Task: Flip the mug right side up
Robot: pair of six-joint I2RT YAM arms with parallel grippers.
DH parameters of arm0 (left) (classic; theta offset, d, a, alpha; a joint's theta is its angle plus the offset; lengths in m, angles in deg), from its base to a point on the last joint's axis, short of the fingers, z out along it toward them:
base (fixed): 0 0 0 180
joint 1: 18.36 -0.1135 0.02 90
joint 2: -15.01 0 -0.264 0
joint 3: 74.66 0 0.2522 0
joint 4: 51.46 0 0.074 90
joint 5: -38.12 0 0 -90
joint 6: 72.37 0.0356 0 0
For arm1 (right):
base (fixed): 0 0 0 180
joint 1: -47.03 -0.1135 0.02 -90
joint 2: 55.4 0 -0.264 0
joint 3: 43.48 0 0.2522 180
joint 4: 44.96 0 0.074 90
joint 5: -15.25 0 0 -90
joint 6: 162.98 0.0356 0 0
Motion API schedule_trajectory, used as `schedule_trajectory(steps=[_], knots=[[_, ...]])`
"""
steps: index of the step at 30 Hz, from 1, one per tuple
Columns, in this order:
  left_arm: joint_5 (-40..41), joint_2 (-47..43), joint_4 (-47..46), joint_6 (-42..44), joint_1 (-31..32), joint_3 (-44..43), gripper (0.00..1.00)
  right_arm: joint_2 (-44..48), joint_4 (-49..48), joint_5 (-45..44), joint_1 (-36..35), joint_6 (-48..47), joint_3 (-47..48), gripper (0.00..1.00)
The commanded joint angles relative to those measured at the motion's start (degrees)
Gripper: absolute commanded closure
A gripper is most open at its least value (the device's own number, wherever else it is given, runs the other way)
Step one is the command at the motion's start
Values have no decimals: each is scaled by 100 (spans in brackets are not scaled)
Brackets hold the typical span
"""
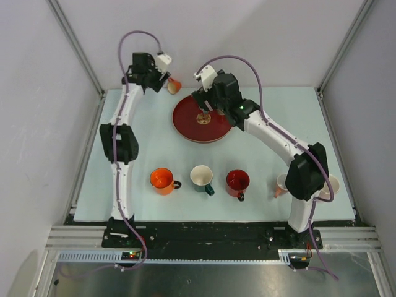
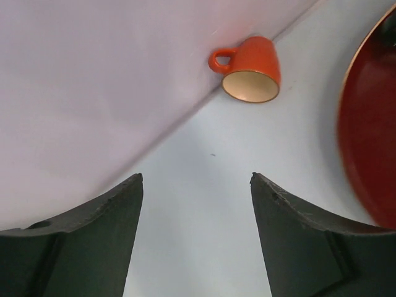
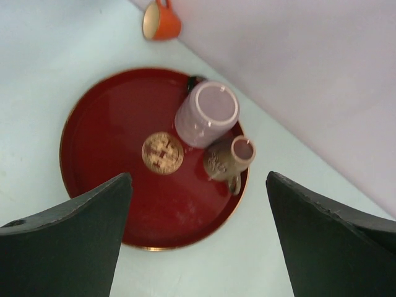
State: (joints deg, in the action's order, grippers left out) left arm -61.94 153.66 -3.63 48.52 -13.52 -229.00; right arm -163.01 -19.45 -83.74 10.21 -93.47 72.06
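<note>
A small orange mug [image 2: 250, 68] lies on its side at the foot of the back wall, its cream mouth turned toward my left gripper [image 2: 195, 179]. That gripper is open, holds nothing, and stands a short way back from the mug [image 1: 174, 85]. On the red tray [image 3: 99, 130] a lavender mug [image 3: 207, 114] and a small brown mug [image 3: 229, 158] both stand upside down. My right gripper [image 3: 198, 176] hovers open above the tray, with nothing between its fingers.
A gold emblem [image 3: 162, 153] marks the tray's middle. Along the front of the table [image 1: 266, 204] stand upright orange [image 1: 162, 180], white-and-teal [image 1: 202, 178] and red [image 1: 237, 182] mugs. A pink mug [image 1: 281, 184] and a cream one [image 1: 332, 184] sit partly behind the right arm. White walls close in the back and sides.
</note>
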Motion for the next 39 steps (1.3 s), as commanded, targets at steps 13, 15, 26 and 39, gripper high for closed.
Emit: schedule_trajectory(steps=[13,15,26,39], knots=[[-882,1021,-1913,7200,292,613,29,1103,540,-626,45,-54,-1157,7],[-830,1078,-1774,7525,239,642,30,1146,563,-640,79,-92,-1219,7],[-987,2079,-1711,8436,286,-465,37,1103,679,-710,185,-368,-1044,7],[-1296,2617,-2524,8742,312,-664,61,764,1134,-698,239,-478,-621,8]])
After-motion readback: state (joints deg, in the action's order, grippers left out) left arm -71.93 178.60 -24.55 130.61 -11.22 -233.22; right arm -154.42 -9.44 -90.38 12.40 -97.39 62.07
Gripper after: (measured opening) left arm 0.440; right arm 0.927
